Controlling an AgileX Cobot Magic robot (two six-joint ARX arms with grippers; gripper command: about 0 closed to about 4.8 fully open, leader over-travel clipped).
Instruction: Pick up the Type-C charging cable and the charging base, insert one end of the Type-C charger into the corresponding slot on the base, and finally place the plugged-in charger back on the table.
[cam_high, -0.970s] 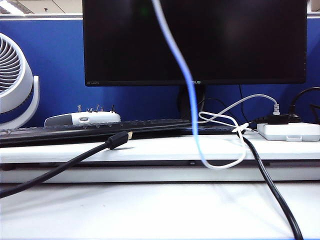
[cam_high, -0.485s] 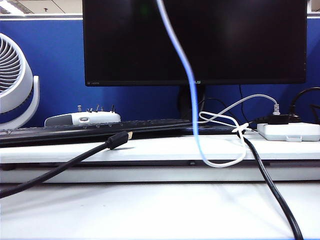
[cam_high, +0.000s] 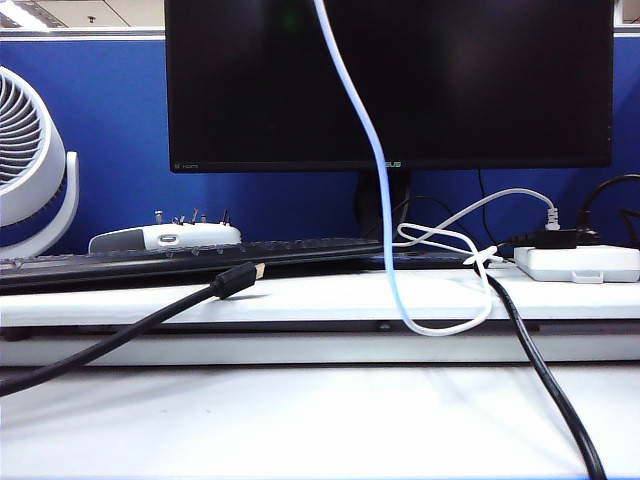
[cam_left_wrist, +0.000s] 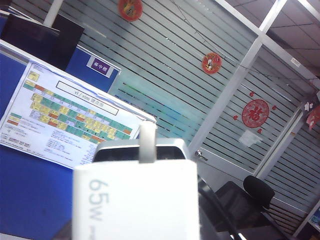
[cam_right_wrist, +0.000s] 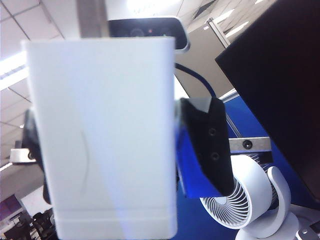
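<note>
Office surroundings first: a blue partition, a big dark monitor (cam_high: 390, 80), a white fan (cam_high: 30, 160) and a keyboard (cam_high: 200, 255) sit at the back of our white bench (cam_high: 300, 420), w/ a thick black cable (cam_high: 130, 330) and a white power strip (cam_high: 580, 263) lying on it. Both end effectors are up above the exterior view, so we see neither there. Our left end effector (cam_left_wrist: 135, 200) grips the charging base (cam_left_wrist: 135, 195) across its wide body, lifted off the bench and facing the right wrist cam, probably so the ports can be lined up. The Type-C cable (cam_high: 375, 160) hangs from above down to a loop on the ledge, so its top end is prob. held by our right end effector; the right wrist view is filled by the base (cam_right_wrist: 102, 135), fingers hidden, but it's clenched nearly fully. We can't see plug or slot, so insertion looks not yet confirmed.
</note>
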